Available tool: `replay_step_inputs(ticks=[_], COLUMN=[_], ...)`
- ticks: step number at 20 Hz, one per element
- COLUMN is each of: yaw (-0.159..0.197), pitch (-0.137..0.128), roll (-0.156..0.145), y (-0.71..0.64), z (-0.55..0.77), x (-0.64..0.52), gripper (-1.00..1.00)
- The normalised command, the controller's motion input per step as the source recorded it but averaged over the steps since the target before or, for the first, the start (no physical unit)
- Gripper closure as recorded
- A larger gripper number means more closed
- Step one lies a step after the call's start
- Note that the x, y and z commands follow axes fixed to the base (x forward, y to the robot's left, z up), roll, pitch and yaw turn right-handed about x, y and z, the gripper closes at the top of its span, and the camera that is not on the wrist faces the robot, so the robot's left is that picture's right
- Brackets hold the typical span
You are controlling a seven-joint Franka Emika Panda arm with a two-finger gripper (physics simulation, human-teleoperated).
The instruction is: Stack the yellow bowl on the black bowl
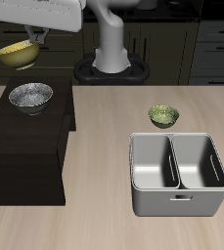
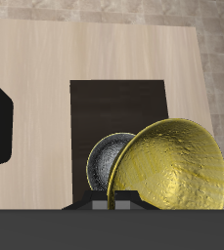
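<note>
The gripper [image 1: 35,37] is pinching the yellow bowl [image 1: 18,53] by its rim, carrying it above and slightly behind the black bowl [image 1: 30,97], nearer the table's far edge.

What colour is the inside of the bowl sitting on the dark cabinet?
Grey-white speckled, metallic-looking, with a thin yellowish rim: the black bowl. The exterior view shows it best.

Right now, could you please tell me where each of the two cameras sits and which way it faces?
Exterior view: in front of the table and above it, facing the robot's base; shows the arm, the pincer holding the yellow bowl above the black bowl.
Wrist view: on the pincer, facing down at the dark cabinet; only a dark part of the pincer shows.
Shared: both bowls and the cabinet.
</note>
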Motion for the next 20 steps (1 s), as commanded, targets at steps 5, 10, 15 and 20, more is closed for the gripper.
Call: replay_step_inputs(ticks=[5,10,15,20], yaw=[0.023,0.015,-0.001,-0.013], pitch=[0.012,-0.006,-0.011,0.016], roll=[0.04,0.004,-0.034,-0.008], y=[-0.04,0.01,-0.11,-0.03], z=[-0.15,-0.1,-0.05,-0.19], x=[0.11,0.02,0.02,0.03], gripper=[1.0,1.0,1.0,1.0])
